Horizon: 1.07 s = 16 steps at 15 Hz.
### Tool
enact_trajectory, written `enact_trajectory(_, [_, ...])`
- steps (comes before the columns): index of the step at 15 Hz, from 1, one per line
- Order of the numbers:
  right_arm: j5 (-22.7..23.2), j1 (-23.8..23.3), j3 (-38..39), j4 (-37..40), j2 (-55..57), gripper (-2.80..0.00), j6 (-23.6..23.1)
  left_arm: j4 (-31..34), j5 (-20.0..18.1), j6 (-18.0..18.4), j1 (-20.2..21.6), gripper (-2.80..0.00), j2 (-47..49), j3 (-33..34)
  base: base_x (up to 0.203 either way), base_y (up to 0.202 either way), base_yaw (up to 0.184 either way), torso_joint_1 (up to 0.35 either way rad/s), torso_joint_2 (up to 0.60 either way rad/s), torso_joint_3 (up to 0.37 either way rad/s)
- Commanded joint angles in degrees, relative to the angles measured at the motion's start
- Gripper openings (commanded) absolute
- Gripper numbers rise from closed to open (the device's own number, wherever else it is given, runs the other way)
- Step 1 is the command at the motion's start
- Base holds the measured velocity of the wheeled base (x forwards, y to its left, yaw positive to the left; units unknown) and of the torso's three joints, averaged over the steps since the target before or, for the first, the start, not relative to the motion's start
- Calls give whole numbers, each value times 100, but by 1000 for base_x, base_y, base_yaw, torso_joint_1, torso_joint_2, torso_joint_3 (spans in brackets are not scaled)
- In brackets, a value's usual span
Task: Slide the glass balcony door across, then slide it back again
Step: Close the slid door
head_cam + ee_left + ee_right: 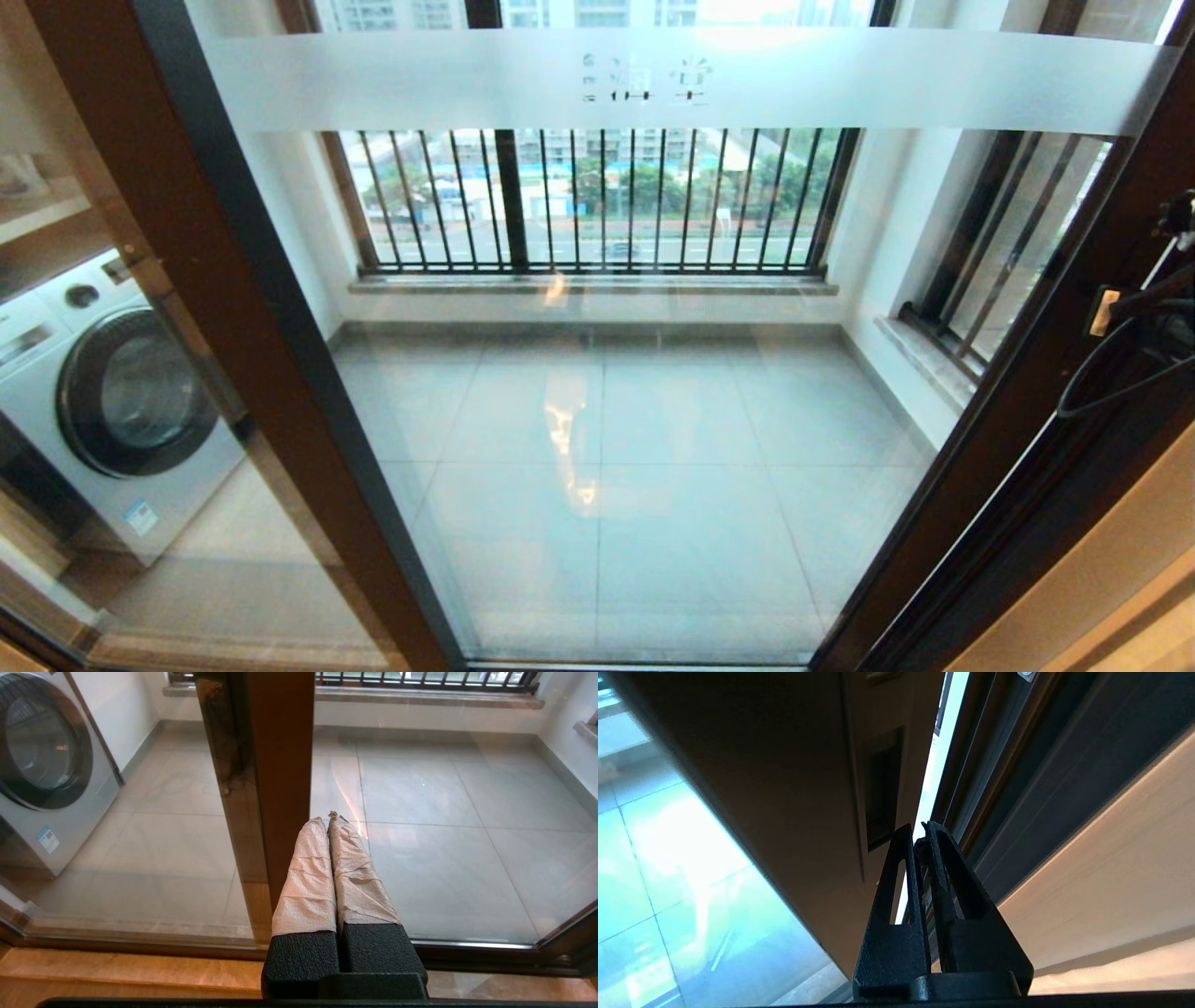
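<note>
The glass balcony door (616, 411), with its frosted band of characters (653, 79), fills the head view between two dark brown stiles. My right gripper (1144, 308) is at the door's right stile, fingers shut on nothing. In the right wrist view this gripper (920, 828) sits just beside the black handle slot (882, 788); a thin bright gap (941, 737) separates the stile from the jamb. My left gripper (327, 817), its fingers wrapped in paper, is shut and empty, low beside the left brown stile (280, 765). It is out of the head view.
A white washing machine (103, 392) stands behind the unlettered glass panel on the left. Black-barred windows (597, 201) line the balcony's back and right walls. The tiled balcony floor (653, 485) lies beyond the glass; the bottom track (140, 947) runs below.
</note>
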Motion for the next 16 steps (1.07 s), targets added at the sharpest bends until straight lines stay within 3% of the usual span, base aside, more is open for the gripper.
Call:
enact_trajectory(1, [-11, -5, 0, -22, 90, -280, -1, 2, 2, -2, -4, -280, 8, -1, 0, 0, 0, 0, 0, 0])
enact_trajectory(16, [-13, -135, -122, -30, 169, -280, -18, 2, 2, -2, -4, -280, 9, 5, 0, 0, 0, 0, 0, 0])
